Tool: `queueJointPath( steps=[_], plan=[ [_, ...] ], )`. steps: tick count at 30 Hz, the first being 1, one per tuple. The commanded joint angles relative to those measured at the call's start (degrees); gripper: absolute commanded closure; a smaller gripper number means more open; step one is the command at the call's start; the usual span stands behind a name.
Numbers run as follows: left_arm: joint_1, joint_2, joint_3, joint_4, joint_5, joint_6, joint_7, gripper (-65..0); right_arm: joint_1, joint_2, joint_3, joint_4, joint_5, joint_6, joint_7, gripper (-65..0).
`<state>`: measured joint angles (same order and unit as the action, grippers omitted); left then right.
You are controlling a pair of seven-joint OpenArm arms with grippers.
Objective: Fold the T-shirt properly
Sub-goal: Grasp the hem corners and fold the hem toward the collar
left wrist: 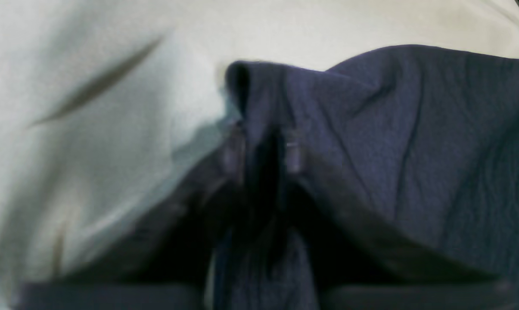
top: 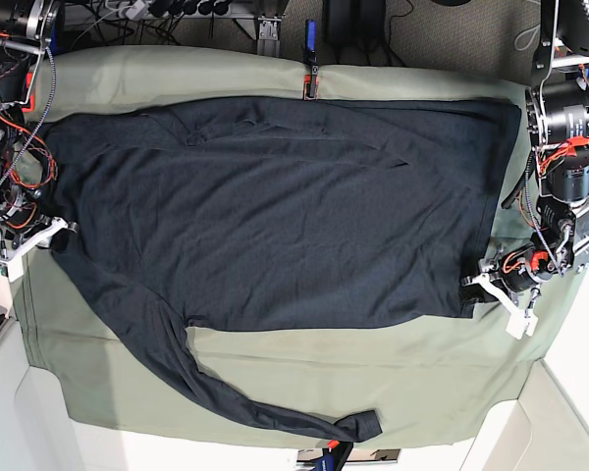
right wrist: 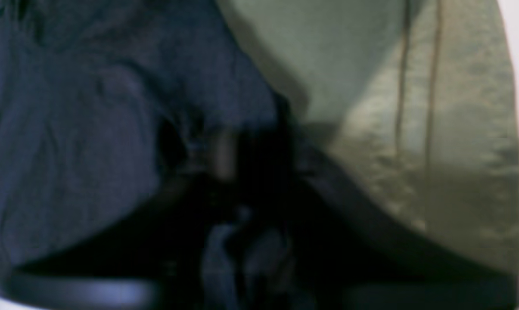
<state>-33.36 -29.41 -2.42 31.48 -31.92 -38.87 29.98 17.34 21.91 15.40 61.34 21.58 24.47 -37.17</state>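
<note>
The dark charcoal T-shirt point(top: 275, 216) lies spread flat on the olive-green cloth. One long sleeve point(top: 226, 392) trails toward the front edge. My left gripper point(top: 474, 285) is at the shirt's front right corner. In the left wrist view it point(left wrist: 263, 146) is closing on a raised fold of the shirt point(left wrist: 414, 129). My right gripper point(top: 59, 234) is at the shirt's left edge. In the blurred right wrist view it point(right wrist: 250, 159) appears to be closing on bunched shirt fabric point(right wrist: 91, 129).
The olive-green cloth point(top: 422, 363) covers the table, with a bare strip along the front and right. Red clamps hold it at the back centre point(top: 309, 80) and front centre point(top: 329, 447). Cables and gear lie behind the table. Arm bases stand at both sides.
</note>
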Motion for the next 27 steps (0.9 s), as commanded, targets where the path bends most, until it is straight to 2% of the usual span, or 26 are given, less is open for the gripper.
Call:
queueJointPath(
  steps=[1,3,9,15,21,27],
  plan=[
    [-1.9,-1.2,-0.2,1.4,-1.4,-1.1,-1.1,-3.6,1.3,0.8,0.2,0.7,0.3,0.3,0.1,0.0],
    [-1.8,-1.7,-0.2,2.8,-1.3,-1.1,-0.8,0.0,1.4,1.0,0.3,1.1,0.2,1.6,0.3,0.0],
    [1.2,-5.5,-0.2,15.6,-1.3,-1.1,2.1,0.0,0.2,1.1,4.0,7.6,0.0,2.1,-1.1,0.0],
    [10.5,-8.7,-0.2,29.2,-1.4,-1.1,3.4,0.0,-4.6,1.1,6.7,14.7,3.1,2.1,-2.8,0.0],
    [18.8,-9.2,-0.4,38.3,-0.3,-1.1,3.3,0.0,-10.6,1.1,7.5,20.1,2.9,2.1,-2.7,0.0],
    [27.3,-12.1,-3.3,48.2,0.0,-1.1,3.6,0.0,-17.6,1.1,11.3,26.0,3.1,2.2,-2.8,0.0]
  ],
)
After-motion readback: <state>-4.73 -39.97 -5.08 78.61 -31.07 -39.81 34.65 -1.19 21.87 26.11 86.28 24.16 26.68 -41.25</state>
